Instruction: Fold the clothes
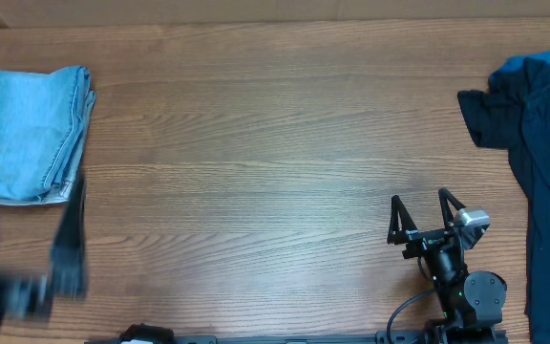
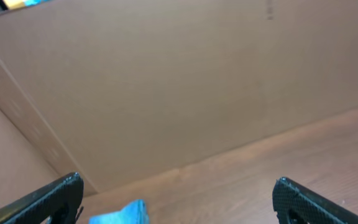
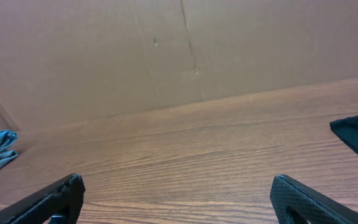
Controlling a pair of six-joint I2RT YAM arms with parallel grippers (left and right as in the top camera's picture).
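Bench: brown wood-grain surface, level. Folded light-blue denim lies flat on it, its stacked layers showing along one side. A dark navy garment lies unfolded and rumpled, well apart from the denim, across the bench from it. Brighter blue fabric touches the navy garment's far end.

Black right claw, silver camera

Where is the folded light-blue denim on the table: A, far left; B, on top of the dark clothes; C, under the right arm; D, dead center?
A: the folded denim lies at the table's far left, well apart from the dark garments on the right.
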